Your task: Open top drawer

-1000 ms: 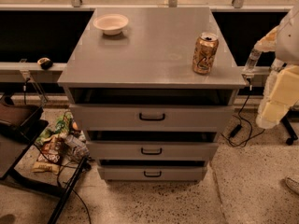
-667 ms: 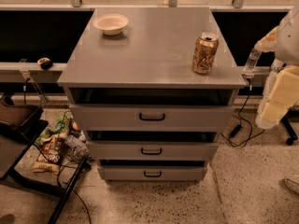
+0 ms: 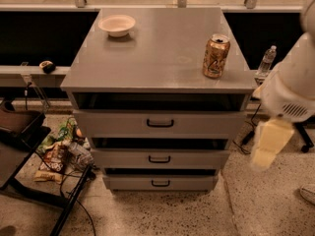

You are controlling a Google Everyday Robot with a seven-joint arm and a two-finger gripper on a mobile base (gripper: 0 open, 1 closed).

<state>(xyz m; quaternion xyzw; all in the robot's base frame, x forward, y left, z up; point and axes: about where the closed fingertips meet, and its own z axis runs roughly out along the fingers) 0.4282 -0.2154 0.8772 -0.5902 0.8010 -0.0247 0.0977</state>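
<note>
The top drawer (image 3: 160,124) is the widest of three grey drawers in a grey metal cabinet. Its front stands in line under the cabinet top, with a dark gap above it. Its black bar handle (image 3: 160,123) is centred on the front. My gripper (image 3: 267,145) is a blurred cream-coloured shape at the end of the white arm (image 3: 293,85). It hangs off the cabinet's right side, at about the height of the top and middle drawers, and is apart from the handle and the cabinet.
A gold drink can (image 3: 216,56) and a white bowl (image 3: 117,25) stand on the cabinet top (image 3: 157,58). The middle drawer (image 3: 160,159) and bottom drawer (image 3: 160,182) are below. Snack bags and clutter (image 3: 59,151) lie on the floor at left. A water bottle (image 3: 267,60) stands behind on the right.
The arm and gripper have swung down and to the left, closer to the cabinet's right side. The drawers, can and bowl have not moved.
</note>
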